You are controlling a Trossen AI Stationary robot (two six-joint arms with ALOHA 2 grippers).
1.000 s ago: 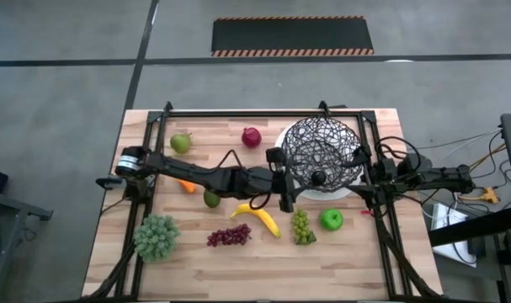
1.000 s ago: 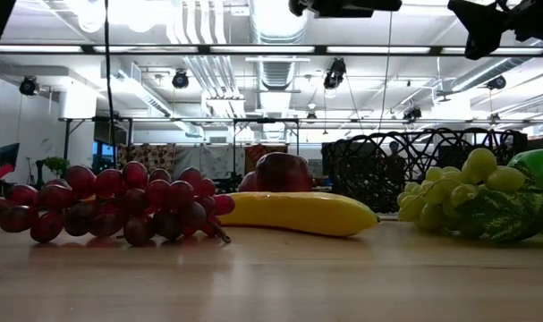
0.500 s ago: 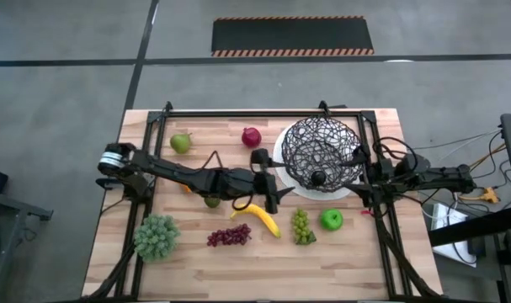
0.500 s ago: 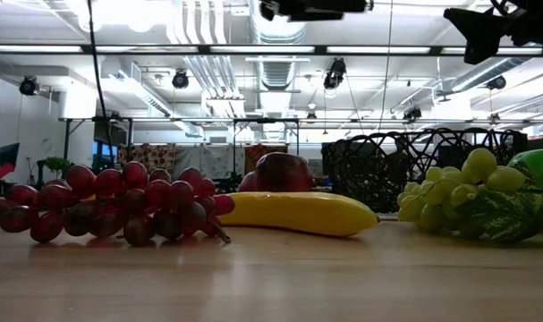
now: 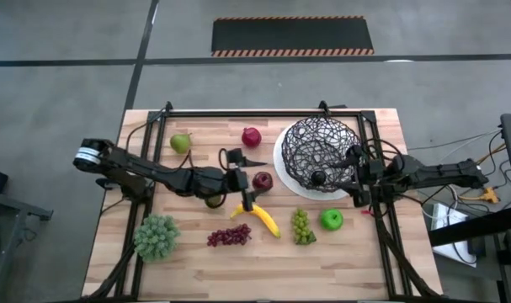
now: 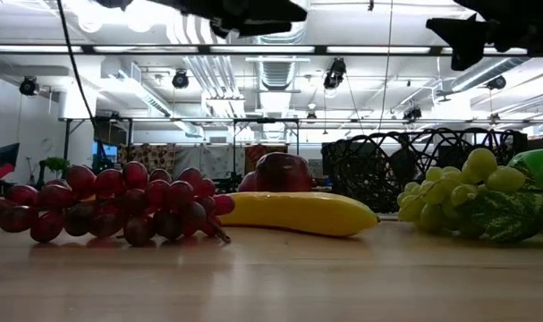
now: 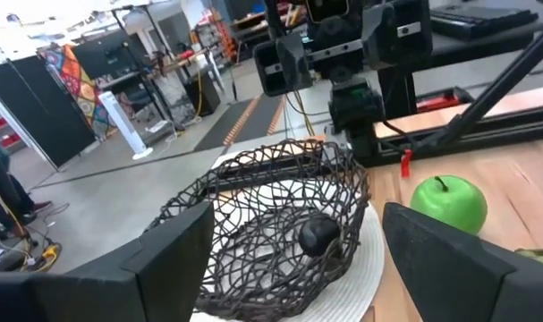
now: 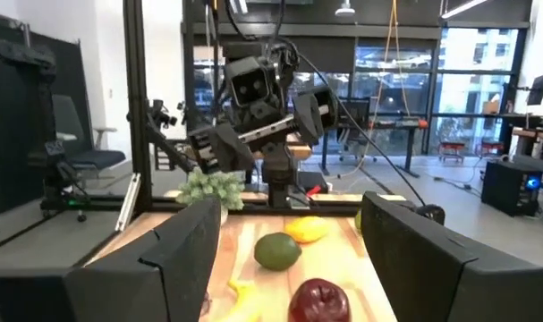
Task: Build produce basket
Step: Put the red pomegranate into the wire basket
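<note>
My left gripper (image 5: 251, 182) hangs open above the table's middle, touching nothing. A red apple (image 5: 262, 180) rests on the wood just beyond its fingertips. The black wire basket (image 5: 320, 151) stands on its white plate at the far right, with a dark plum (image 7: 318, 234) inside. My right gripper (image 5: 356, 175) is open and high beside the basket's right rim. A second red fruit (image 5: 252, 136), pear (image 5: 181, 143), half-hidden avocado (image 5: 211, 200), banana (image 5: 259, 218), green grapes (image 5: 301, 225), green apple (image 5: 331, 220) and purple grapes (image 5: 228, 236) lie loose on the table.
A frilly pale-green leafy bunch (image 5: 157, 237) sits at the near left corner. A black metal frame (image 5: 238, 112) runs along the table's far edge and sides. Bare wood lies along the near edge, in front of the grapes.
My left gripper has drawn back from beside the basket toward the table's left, staying open and high. The red apple, covered by the arm before, now shows on the wood beside the basket. My right gripper has shifted slightly toward the basket.
</note>
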